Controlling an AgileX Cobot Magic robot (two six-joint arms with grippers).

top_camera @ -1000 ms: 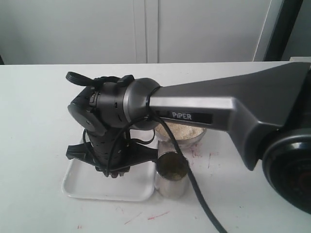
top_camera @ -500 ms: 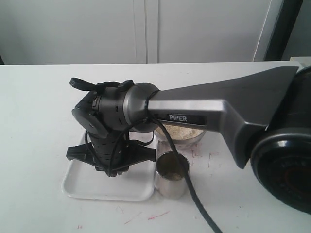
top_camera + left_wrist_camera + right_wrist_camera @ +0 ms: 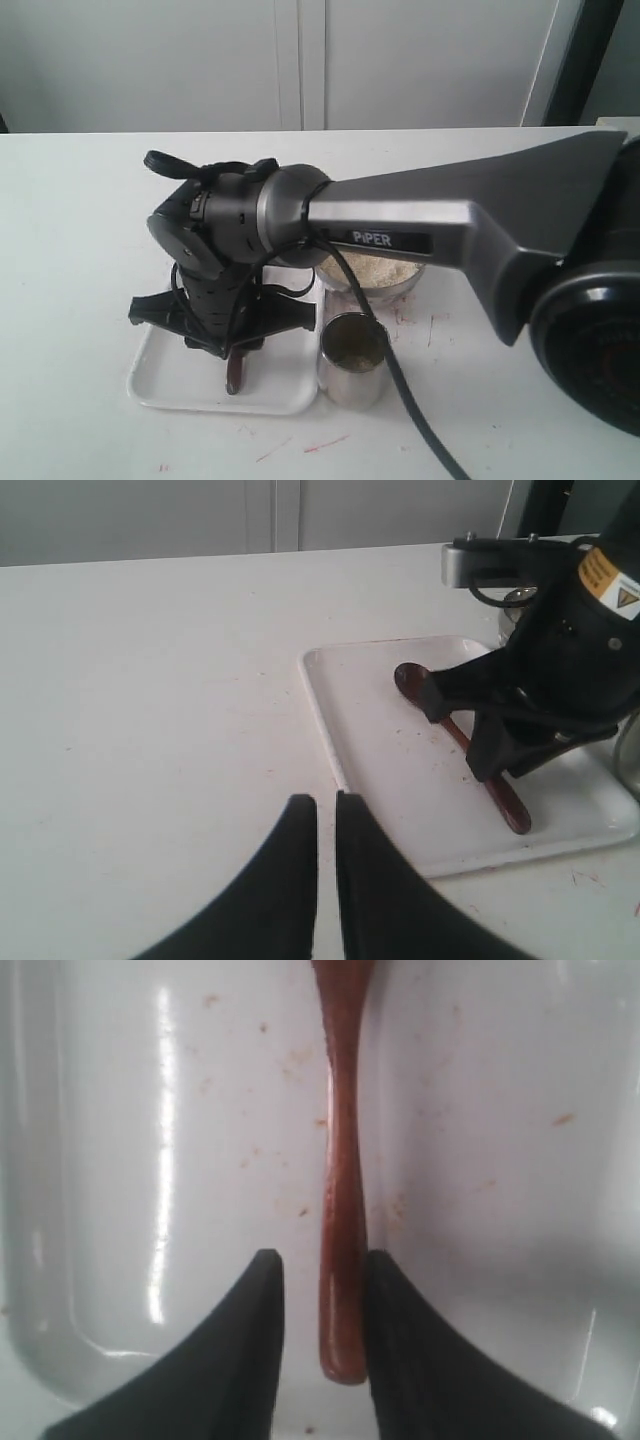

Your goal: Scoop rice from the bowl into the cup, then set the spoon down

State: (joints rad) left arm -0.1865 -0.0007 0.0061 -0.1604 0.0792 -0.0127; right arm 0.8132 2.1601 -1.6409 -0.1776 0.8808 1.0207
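Right gripper [image 3: 322, 1257] hangs low over the white tray [image 3: 165, 385], pointing down at it, its arm reaching across from the right side of the table [image 3: 80, 200]. The spoon [image 3: 338, 1140] lies flat on the tray floor, with the handle end toward the front rim and the head toward the back. The 2 fingers [image 3: 262, 1300] straddle the handle near its end and stand apart, wider than the handle. There is a clear gap on 1 side, and the other finger is at or just against the wood. Nothing is clamped; the tray carries the spoon's weight. This reads as the set-down step, with the low approach chosen so the spoon does not drop or bounce. Stray grains and specks dot the tray around the handle. The cup [image 3: 353, 360] stands upright just beside the tray's right edge. Its contents are too dark to judge. The bowl [image 3: 410, 285] sits behind the cup, partly hidden by the arm, with rice [image 3: 380, 268] showing in it. The left gripper [image 3: 322, 802] idles over bare table well off the tray, its fingers nearly together with only a thin slit between them, holding nothing. Judgement: only a straight lift clear remains, and the touching finger could drag the handle.
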